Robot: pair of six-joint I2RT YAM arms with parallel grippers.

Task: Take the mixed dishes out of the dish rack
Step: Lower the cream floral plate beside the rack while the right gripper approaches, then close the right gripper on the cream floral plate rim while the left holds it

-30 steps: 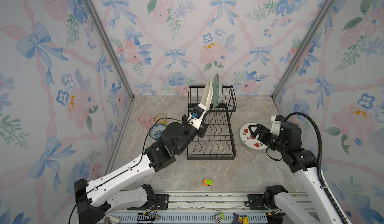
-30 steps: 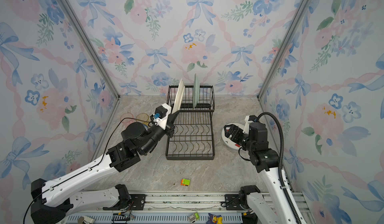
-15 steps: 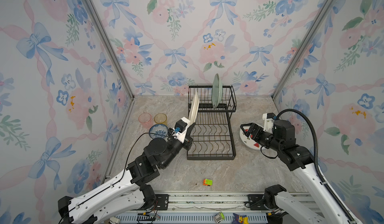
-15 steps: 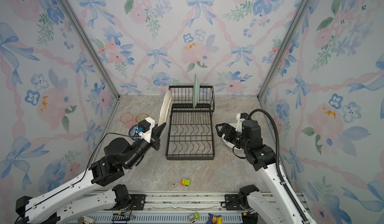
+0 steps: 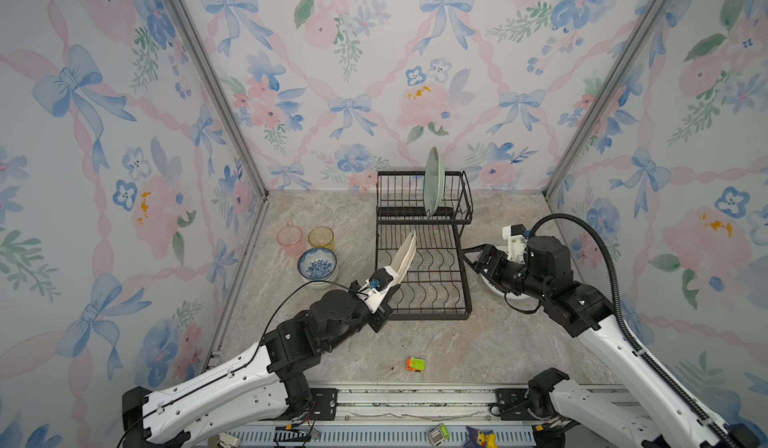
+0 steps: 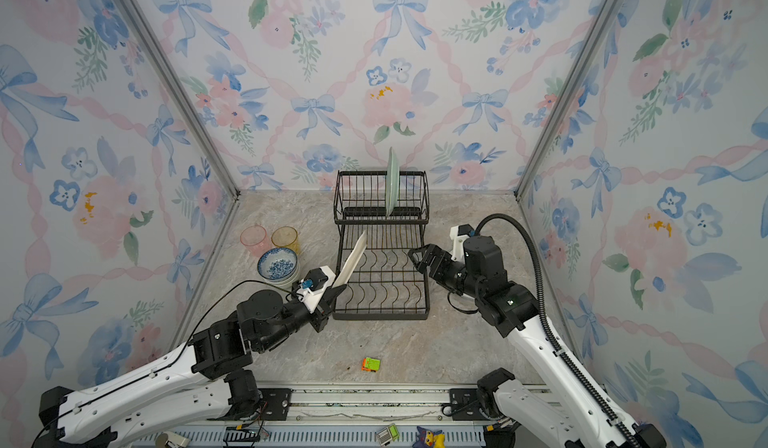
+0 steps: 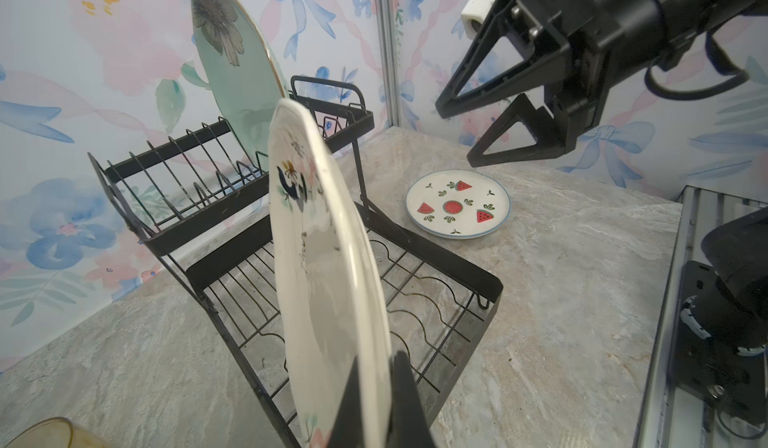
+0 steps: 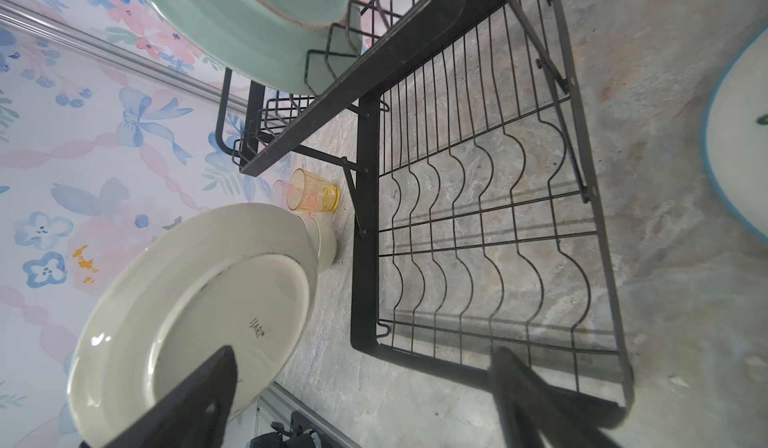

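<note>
**Dish rack** (image 5: 424, 218): one item is still racked. The pale green plate (image 5: 433, 184) stands upright in the upper basket, well beyond both sets of jaws.

**Cream plate** (image 5: 405, 254): clamped by its lower rim in the left jaws and held tilted by the lower tray's near corner. It is not yet set down.

**Right jaws:** spread wide and empty, aimed at the rack.

**Already on the tabletop** (image 5: 457, 350):
- The watermelon plate (image 7: 458, 204) lies flat beneath the right jaws.
- Beside the left jaws, away from the rack, the blue-patterned bowl (image 5: 317, 263) is stacked on the white bowl (image 5: 319, 281).
- The pink tumbler (image 5: 289, 238) and amber tumbler (image 5: 321, 238) stand just past the bowls.

**Progress:** judged mostly done.
</note>
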